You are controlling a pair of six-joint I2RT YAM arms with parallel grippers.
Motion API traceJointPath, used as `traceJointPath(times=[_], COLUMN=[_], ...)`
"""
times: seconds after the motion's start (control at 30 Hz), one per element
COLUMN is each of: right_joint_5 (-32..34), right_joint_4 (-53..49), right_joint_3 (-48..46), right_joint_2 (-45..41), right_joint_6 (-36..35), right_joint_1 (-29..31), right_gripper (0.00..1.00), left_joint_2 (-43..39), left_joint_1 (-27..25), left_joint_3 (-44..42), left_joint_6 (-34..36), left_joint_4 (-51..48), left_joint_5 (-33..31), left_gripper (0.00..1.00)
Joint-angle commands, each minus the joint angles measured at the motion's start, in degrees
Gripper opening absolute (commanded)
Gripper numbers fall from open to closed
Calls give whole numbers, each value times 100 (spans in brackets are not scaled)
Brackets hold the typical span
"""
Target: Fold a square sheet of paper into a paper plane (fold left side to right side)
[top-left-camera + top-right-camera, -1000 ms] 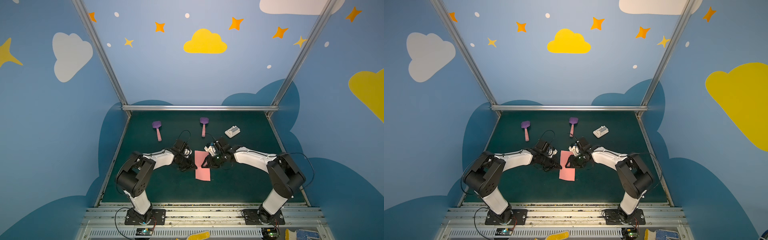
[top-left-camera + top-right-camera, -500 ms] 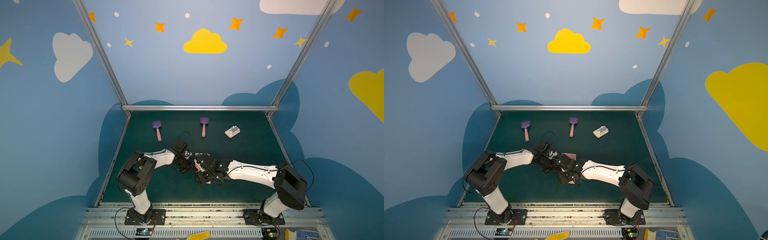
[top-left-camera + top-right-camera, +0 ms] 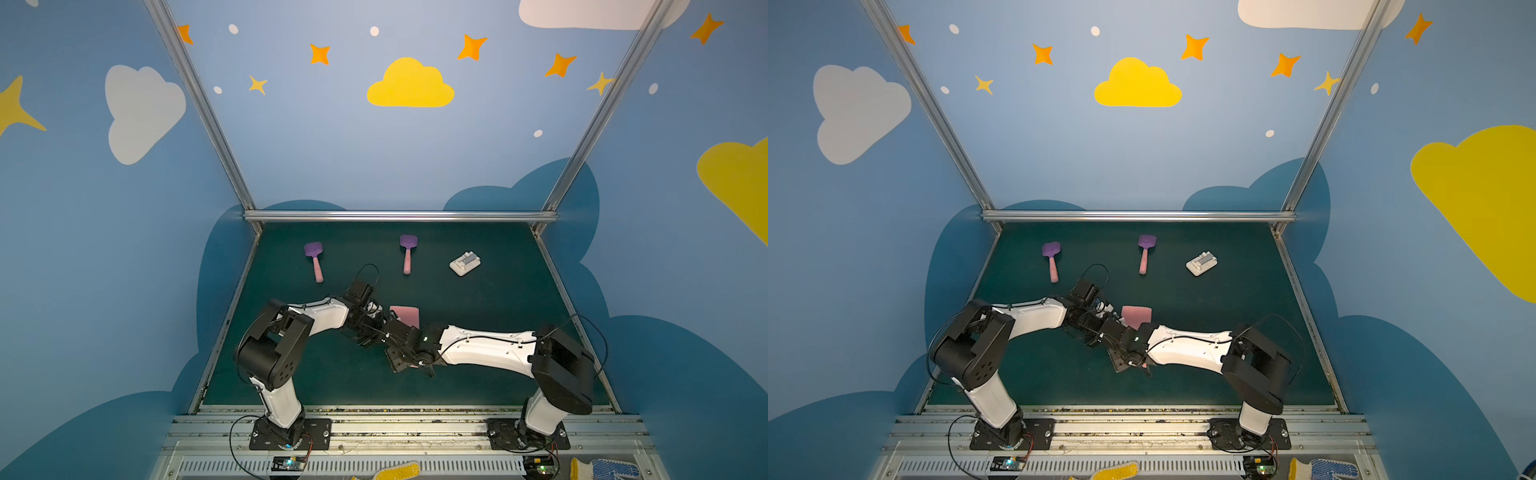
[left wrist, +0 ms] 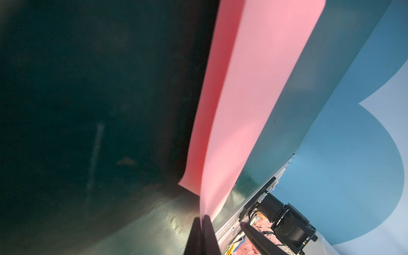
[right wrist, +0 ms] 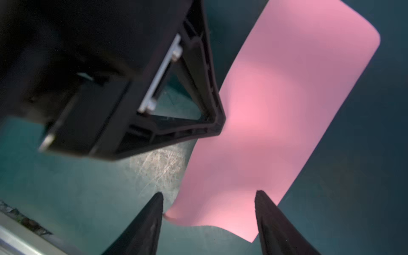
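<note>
The square sheet of paper (image 3: 405,316) (image 3: 1136,316) lies mid-table as a narrow salmon-pink strip folded lengthwise; no paper plane shape shows. My left gripper (image 3: 390,319) (image 4: 202,218) is shut on the paper's left edge, and the pinched paper (image 4: 254,88) rises off the mat. My right gripper (image 3: 400,360) (image 3: 1122,360) reaches across the near end of the strip and hides it in both top views. In the right wrist view the right gripper (image 5: 209,193) is open, and its fingertips straddle the wavy near end of the paper (image 5: 276,110) without touching it.
Two purple spatulas with pink handles (image 3: 314,259) (image 3: 407,253) and a small white plastic block (image 3: 464,263) lie at the back of the green mat (image 3: 478,299). A metal rail (image 3: 395,411) runs along the front edge. Both forearms meet over the middle.
The right arm swung from the paper's right side across to its near end, and its jaws opened wider. The left gripper stayed shut at the paper's left edge.
</note>
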Motion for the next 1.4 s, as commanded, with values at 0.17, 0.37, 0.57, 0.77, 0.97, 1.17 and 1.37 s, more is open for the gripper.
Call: traceJointPath(times=[0.17,0.37,0.57,0.77,0.97,1.17,1.37], right_joint_5=[-90,269,-80,-486,299,1196,1629], right_joint_4=[41,11,695,1777,1889,2068,2016], right_joint_3=[108,-138,-749,-1356,-1462,-1397,-1271], right_joint_2=[141,-68,-834,-1237,-1037,-606,-331], right_joint_6=[-92,179,2,-1045,-1168,-911,-704], right_joint_1=[219,168,30,310,547,782,839], right_gripper=[65,63,64,65,66,67,65], left_joint_2=[30,28,10,6,9,46,-6], left_joint_1=[-42,-44,-41,-34,-33,-25,-25], left_joint_3=[96,72,37,46,83,97,63], left_joint_6=[-38,-13,-8,10,29,-46,-69], left_joint_4=[76,69,48,-1,-62,24,15], left_joint_5=[121,121,112,112,137,218,214], left_gripper=[4,4,4,4,4,4,4])
